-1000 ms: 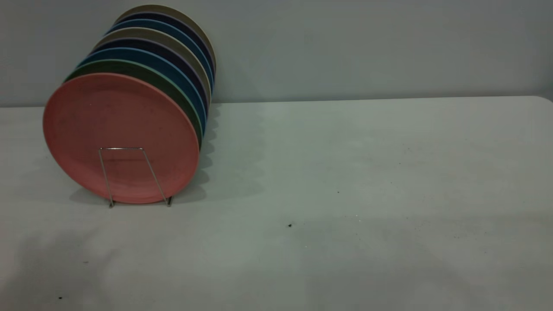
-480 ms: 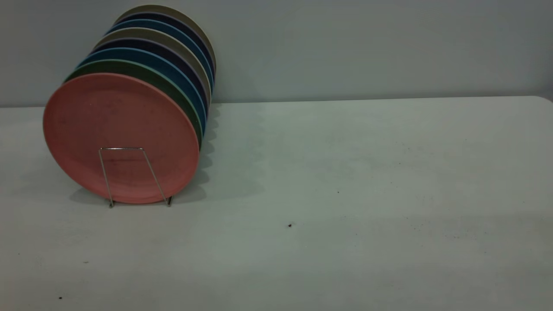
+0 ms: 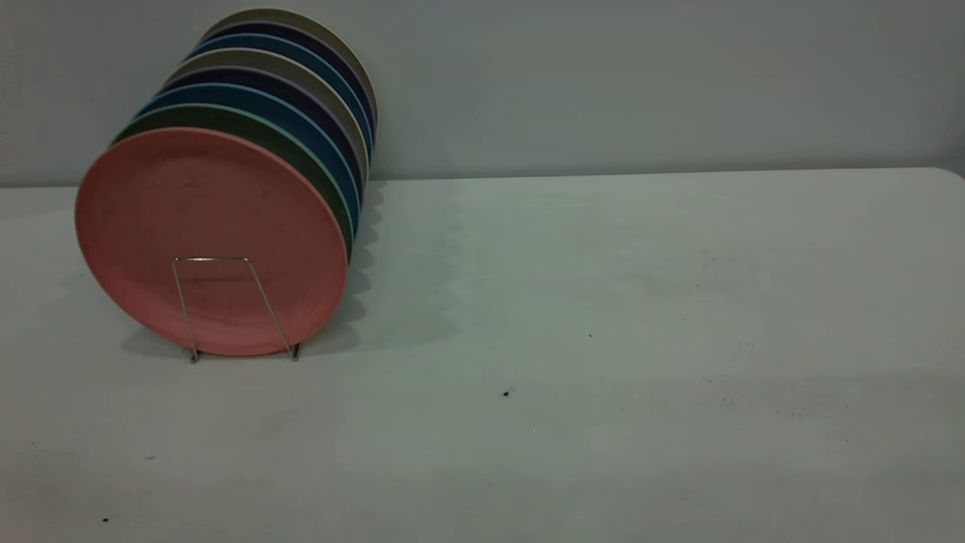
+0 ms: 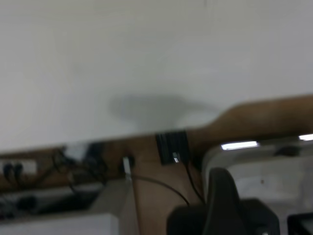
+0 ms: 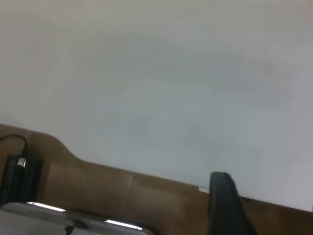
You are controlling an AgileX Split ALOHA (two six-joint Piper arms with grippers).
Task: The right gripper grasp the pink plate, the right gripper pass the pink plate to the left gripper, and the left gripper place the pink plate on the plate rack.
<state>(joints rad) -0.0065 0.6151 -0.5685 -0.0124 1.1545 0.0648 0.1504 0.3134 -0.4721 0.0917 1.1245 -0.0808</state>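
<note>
The pink plate [image 3: 203,204] stands on edge at the front of the plate rack [image 3: 219,260], at the table's left in the exterior view. A silver wire loop of the rack crosses the plate's lower face. Neither gripper shows in the exterior view. My left gripper [image 4: 222,198] shows only as a blurred black shape in the left wrist view, over the table's edge. My right gripper [image 5: 222,203] shows as a black shape in the right wrist view, also at the table's edge. Neither is near the plate, and neither holds anything that I can see.
Behind the pink plate stand a teal-green plate [image 3: 301,154] and several blue, dark and beige plates [image 3: 317,83] in the same rack. The white table [image 3: 603,302] stretches to the right. The left wrist view shows cables [image 4: 161,183] below the table edge.
A dark shadow on the table's front left has faded away. The plates and the rack have not moved.
</note>
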